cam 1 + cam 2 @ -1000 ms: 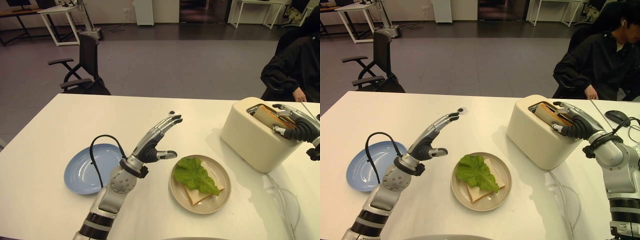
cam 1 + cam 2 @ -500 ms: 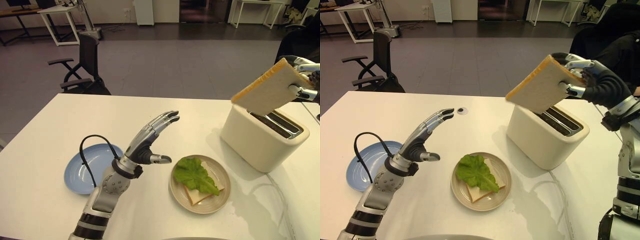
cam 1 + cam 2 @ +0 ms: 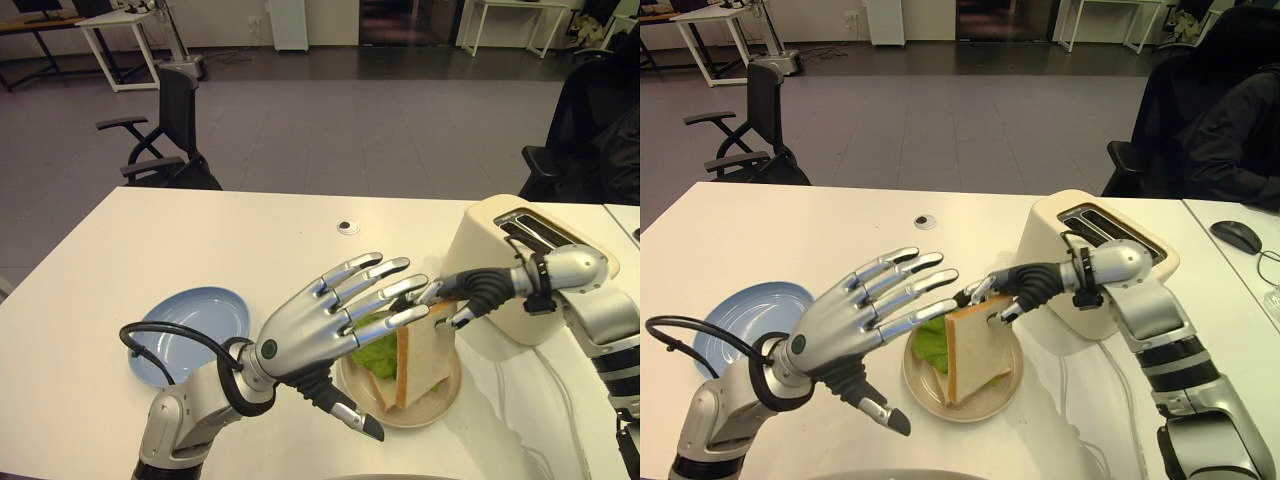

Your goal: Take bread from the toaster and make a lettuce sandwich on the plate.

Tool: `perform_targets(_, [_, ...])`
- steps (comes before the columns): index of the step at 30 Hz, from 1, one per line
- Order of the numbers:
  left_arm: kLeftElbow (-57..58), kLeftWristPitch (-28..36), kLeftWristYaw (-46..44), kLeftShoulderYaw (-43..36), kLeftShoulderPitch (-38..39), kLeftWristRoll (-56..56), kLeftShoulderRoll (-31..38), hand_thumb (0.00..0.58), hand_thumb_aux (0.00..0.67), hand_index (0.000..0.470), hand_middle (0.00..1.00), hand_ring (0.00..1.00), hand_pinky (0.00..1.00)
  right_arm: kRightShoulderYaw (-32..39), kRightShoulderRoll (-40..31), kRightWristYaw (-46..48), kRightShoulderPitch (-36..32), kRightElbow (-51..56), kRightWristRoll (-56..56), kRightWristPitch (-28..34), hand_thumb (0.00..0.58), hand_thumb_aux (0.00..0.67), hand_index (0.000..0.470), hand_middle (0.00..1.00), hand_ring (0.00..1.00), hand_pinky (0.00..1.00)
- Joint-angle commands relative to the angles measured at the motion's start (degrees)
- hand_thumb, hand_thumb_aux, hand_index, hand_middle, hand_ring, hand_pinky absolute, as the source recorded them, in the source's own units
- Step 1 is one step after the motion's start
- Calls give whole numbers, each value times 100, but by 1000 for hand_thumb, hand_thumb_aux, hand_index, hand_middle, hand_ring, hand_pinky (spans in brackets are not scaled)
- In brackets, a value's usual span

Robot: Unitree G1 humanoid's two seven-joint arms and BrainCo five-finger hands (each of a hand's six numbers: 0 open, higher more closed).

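1. Right hand [image 3: 1025,285] pinches the bread slice [image 3: 975,350], upright over the plate [image 3: 995,405] against the lettuce [image 3: 928,340]
2. Left hand [image 3: 845,325] hovers beside, fingers spread, empty
3. Right eye view: a mouse [image 3: 1237,236] right of the toaster [image 3: 1060,215]

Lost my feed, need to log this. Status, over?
Right hand pinching bread slice, held upright on the plate beside the lettuce. Left hand open, fingers spread, close by the slice. Toaster slots look empty.
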Motion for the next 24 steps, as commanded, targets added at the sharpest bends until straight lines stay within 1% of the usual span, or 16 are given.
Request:
perform_targets(1, [239, -135, 106, -534, 86, 1138, 57, 0, 0, 0, 0, 0, 0, 382, 408, -86, -360, 522, -555, -212, 580, 670, 470, 0, 0, 0])
perform_targets(5, [559, 32, 459, -915, 177, 2289, 346, 0, 0, 0, 0, 0, 0, 560, 791, -320, -597, 1126, -1018, -457, 580, 670, 470, 0, 0, 0])
perform_targets(8, [835, 292, 688, -1192, 214, 2939, 639, 0, 0, 0, 0, 0, 0, 621, 973, -437, -645, 1319, -1239, -570, 580, 670, 470, 0, 0, 0])
perform_targets(9, [947, 405, 742, -1283, 214, 3098, 735, 0, 0, 0, 0, 0, 0, 628, 1022, -486, -656, 1356, -1301, -594, 579, 638, 448, 0, 0, 0])
perform_targets(10, [1070, 505, 782, -1355, 205, 3188, 814, 0, 0, 0, 0, 0, 0, 636, 1052, -537, -661, 1378, -1367, -641, 564, 560, 393, 0, 0, 0])
perform_targets(11, [1204, 605, 829, -1406, 179, 3254, 889, 0, 0, 0, 0, 0, 0, 639, 1070, -584, -660, 1387, -1432, -695, 519, 452, 317, 0, 0, 0])
perform_targets(13, [1453, 813, 965, -1493, 115, 3348, 1027, 0, 0, 0, 0, 0, 0, 612, 1098, -665, -646, 1365, -1506, -770, 429, 328, 230, 0, 0, 0])
perform_targets(14, [1555, 903, 1032, -1519, 93, 3344, 1088, 0, 0, 0, 0, 0, 0, 585, 1119, -732, -652, 1353, -1537, -811, 92, 55, 39, 0, 0, 0])
perform_targets(15, [1625, 981, 1097, -1546, 77, 3322, 1139, 0, 0, 0, 0, 0, 0, 545, 1139, -794, -659, 1337, -1550, -852, 0, 0, 0, 0, 0, 0])
perform_targets(19, [1537, 1173, 1285, -1538, 79, 2943, 1284, 0, 0, 0, 0, 0, 0, 326, 1157, -1044, -674, 1223, -1514, -960, 0, 0, 0, 0, 0, 0])
perform_targets(24, [813, 1143, 1238, -1196, 176, 1772, 1362, 0, 0, 0, 0, 0, 0, -164, 908, -1905, -579, 1188, -1885, -1358, 0, 0, 0, 0, 0, 0])
